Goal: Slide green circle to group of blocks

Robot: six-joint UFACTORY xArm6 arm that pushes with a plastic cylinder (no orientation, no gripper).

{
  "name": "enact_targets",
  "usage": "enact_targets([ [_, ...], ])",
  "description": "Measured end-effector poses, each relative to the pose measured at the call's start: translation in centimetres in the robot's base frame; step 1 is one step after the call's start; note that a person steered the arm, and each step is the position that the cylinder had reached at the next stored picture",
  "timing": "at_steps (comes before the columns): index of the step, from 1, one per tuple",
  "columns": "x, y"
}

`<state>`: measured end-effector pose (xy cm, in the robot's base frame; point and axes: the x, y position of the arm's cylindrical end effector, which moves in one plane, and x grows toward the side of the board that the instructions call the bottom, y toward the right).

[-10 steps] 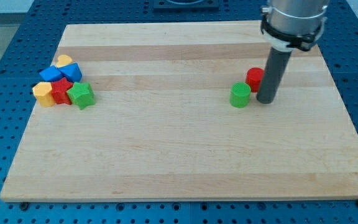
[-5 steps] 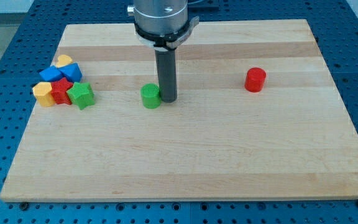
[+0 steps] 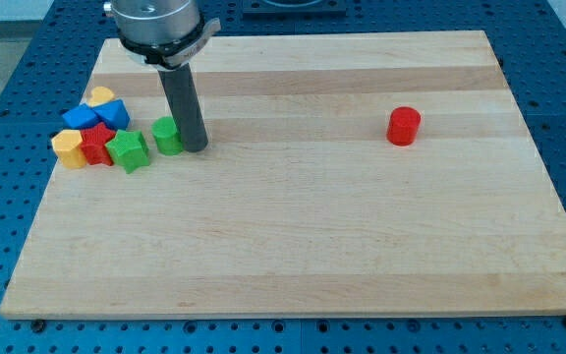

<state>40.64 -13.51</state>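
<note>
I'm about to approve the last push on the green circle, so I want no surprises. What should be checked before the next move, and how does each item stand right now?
1. My tip sits against the green circle on its right side in the view: ok.
2. Green circle has reached the group: not ok, a thin gap to the green star seems to remain.
3. Path between circle and group is free of other blocks: ok.
4. Push line aims at the cluster, near the green star and blue block: ok.
5. Red cylinder is well out of the way: ok.
6. Whether another push will scatter the cluster: cannot tell.
</note>
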Motion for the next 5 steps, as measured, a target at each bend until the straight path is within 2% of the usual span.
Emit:
enact_targets([
  [5,-0.9,-3.7],
])
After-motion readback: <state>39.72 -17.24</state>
